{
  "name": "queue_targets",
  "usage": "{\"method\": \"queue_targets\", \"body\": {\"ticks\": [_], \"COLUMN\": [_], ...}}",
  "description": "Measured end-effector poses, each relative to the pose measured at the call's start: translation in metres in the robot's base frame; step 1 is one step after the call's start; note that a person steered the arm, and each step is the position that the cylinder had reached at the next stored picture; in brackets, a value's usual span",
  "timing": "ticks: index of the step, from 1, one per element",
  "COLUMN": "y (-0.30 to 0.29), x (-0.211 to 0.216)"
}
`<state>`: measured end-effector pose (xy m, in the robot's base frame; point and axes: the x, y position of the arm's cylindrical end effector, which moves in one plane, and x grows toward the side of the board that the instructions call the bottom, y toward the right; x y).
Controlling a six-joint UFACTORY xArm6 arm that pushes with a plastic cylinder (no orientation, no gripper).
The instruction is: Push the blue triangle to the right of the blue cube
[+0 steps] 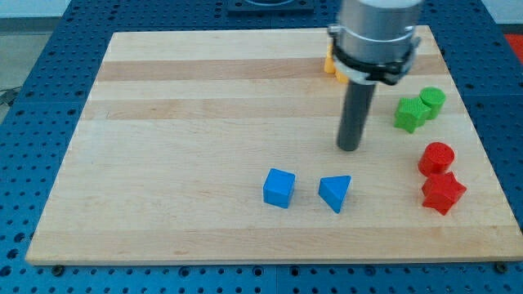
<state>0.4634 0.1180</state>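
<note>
My tip sits down on the wooden board, touching nothing; a plain rod, no jaws to spread or close. The blue triangle lies just near and slightly left of it, apart from it. The blue cube sits just left of the triangle. Green blocks and red blocks cluster on the right, an orange block peeks out far behind the arm.

You see the blue cube lying flat on the wooden board, toward the view's bottom and slightly turned so one corner faces you. Just beside it, on the view's right and apart from it, lies the blue triangle, one point aimed toward the view's bottom.
</note>
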Motion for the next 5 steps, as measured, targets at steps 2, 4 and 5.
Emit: {"method": "queue_targets", "body": {"ticks": [2,4,5], "y": [0.001,0.001,0.001], "x": [0.03,0.048,0.054]}}
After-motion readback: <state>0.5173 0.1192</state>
